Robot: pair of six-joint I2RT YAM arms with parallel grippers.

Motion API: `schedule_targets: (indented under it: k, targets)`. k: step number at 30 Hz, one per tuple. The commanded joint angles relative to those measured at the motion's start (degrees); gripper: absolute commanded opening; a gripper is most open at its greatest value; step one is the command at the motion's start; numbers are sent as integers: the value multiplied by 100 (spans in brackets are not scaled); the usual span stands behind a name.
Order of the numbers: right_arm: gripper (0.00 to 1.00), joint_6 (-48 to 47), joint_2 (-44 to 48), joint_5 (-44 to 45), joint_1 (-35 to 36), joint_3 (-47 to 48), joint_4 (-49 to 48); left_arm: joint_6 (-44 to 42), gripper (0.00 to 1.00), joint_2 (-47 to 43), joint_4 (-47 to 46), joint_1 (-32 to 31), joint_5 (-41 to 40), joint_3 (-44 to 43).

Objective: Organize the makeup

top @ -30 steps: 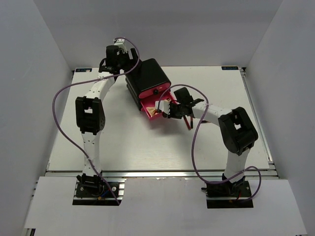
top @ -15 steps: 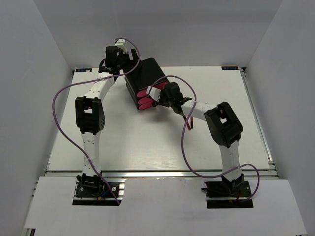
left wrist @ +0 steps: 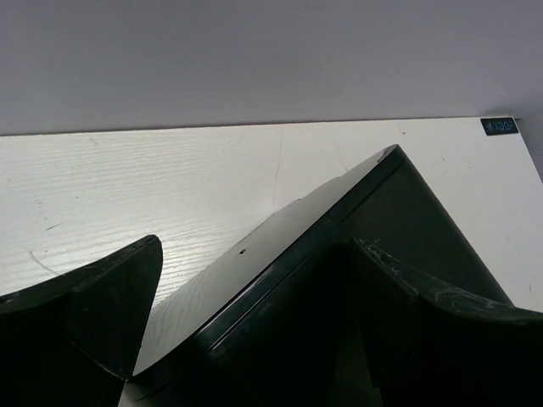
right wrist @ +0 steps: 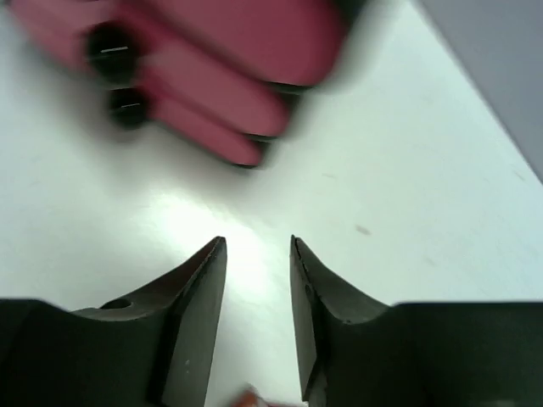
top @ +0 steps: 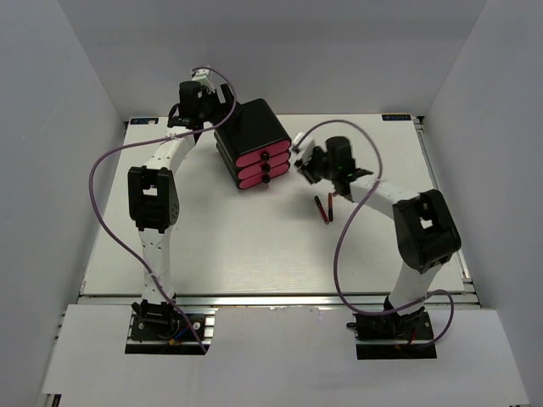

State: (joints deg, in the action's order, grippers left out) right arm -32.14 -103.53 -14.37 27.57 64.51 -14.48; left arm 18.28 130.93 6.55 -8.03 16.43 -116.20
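Observation:
Two thin dark-red lip sticks [top: 323,209] lie loose on the white table [top: 212,246], just right of and nearer than the black box [top: 253,129]. All three pink drawers [top: 261,167] of the box stand pushed in. My right gripper [top: 299,157] hovers just right of the drawer fronts, jaws parted and empty [right wrist: 259,242]; the drawers [right wrist: 212,76] show blurred ahead of it. My left gripper [top: 214,119] sits at the box's back, wide open [left wrist: 256,244], straddling a rear corner of the box [left wrist: 339,254]. Other makeup is out of view.
White walls enclose the table on three sides. Purple cables loop from both arms over the table [top: 335,254]. A red sliver [right wrist: 250,397] shows at the bottom edge of the right wrist view.
The middle drawer, open with items inside a second ago, was pushed shut by my right gripper. That gripper then drew back to the right and its jaws parted. The left arm stayed still.

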Motion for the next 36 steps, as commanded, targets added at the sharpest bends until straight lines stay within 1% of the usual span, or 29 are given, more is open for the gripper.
schedule_targets:
  k: [1, 2, 4, 6, 7, 8, 9, 10, 11, 12, 13, 14, 16, 17, 18, 19, 20, 23, 24, 26, 27, 28, 30, 31, 34, 36]
  targets:
    - [41, 1296, 377, -733, -840, 386, 373, 307, 98, -585, -81, 135, -218, 326]
    - [36, 1350, 377, -969, -1102, 448, 471, 403, 98, -656, -170, 153, -271, 352]
    - [33, 1508, 447, -1329, -1297, 457, 700, 430, 98, -797, -328, 179, -394, 379]
    - [32, 1736, 465, -1419, -1386, 457, 902, 439, 98, -1060, -408, 188, -560, 423]
    - [33, 2120, 474, -1428, -1334, 405, 1086, 448, 98, -1261, -417, 197, -640, 493]
    - [36, 2368, 491, -1454, -1333, 404, 1096, 448, 98, -1368, -409, 205, -710, 537]
    - [39, 2631, 509, -1498, -1220, 213, 1036, 431, 98, -1473, -409, 214, -841, 616]
    - [44, 2938, 570, -1420, -1123, 81, 922, 413, 98, -1596, -417, 214, -938, 843]
    - [51, 3559, 588, -1419, -914, -43, 651, 387, 98, -1867, -443, 214, -1000, 1010]
    - [55, 3861, 605, -1532, -798, -314, 474, 360, 98, -2009, -522, 214, -1131, 1377]
    - [63, 4369, 597, -1629, -702, -438, 281, 308, 98, -2150, -566, 214, -1176, 1572]
    - [68, 4635, 571, -1691, -500, -544, -112, 299, 98, -2282, -602, 214, -1229, 1748]
    - [73, 5189, 422, -1858, -341, -808, -632, 299, 98, -2686, -611, 223, -1369, 2083]
    - [79, 5479, 369, -1798, -227, -913, -939, 325, 98, -2826, -776, 223, -1414, 2380]
    - [81, 6117, 238, -1745, -200, -1149, -1708, 351, 98, -3106, -830, 223, -1458, 2522]
    - [83, 6419, 141, -1666, -182, -1221, -2081, 395, 98, -3257, -865, 232, -1545, 2654]
    - [87, 6761, 53, -1578, -130, -1222, -2311, 500, 98, -3424, -909, 232, -1563, 2969]
    - [89, 6958, -387, -1305, -51, -792, -2410, 763, 98, -4127, -1094, 232, -1563, 3515]
    - [89, 7028, -588, -1235, -42, -652, -2341, 825, 98, -4294, -1164, 232, -1563, 3917]
    - [89, 7133, -817, -1077, -15, -247, -2288, 1009, 98, -4777, -1129, 232, -1537, 4288]
    - [88, 7177, -1053, -1042, -6, -89, -2235, 1045, 98, -4936, -1086, 223, -1528, 4656]
    - [86, 7221, -1177, -1033, -15, 60, -2104, 1063, 98, -5224, -1050, 232, -1528, 4816]
    - [81, 7266, -1493, -1024, 11, 386, -2112, 1090, 98, -5516, -963, 232, -1563, 5272]
    - [77, 7301, -1582, -1015, 20, 561, -2068, 1098, 98, -5778, -927, 232, -1772, 5388]
    - [69, 7432, -1890, -1050, 29, 738, -2085, 1177, 98, -6088, -866, 232, -1888, 5748]
    - [66, 7503, -2022, -1024, 38, 809, -2103, 1213, 98, -6316, -813, 232, -1915, 5845]
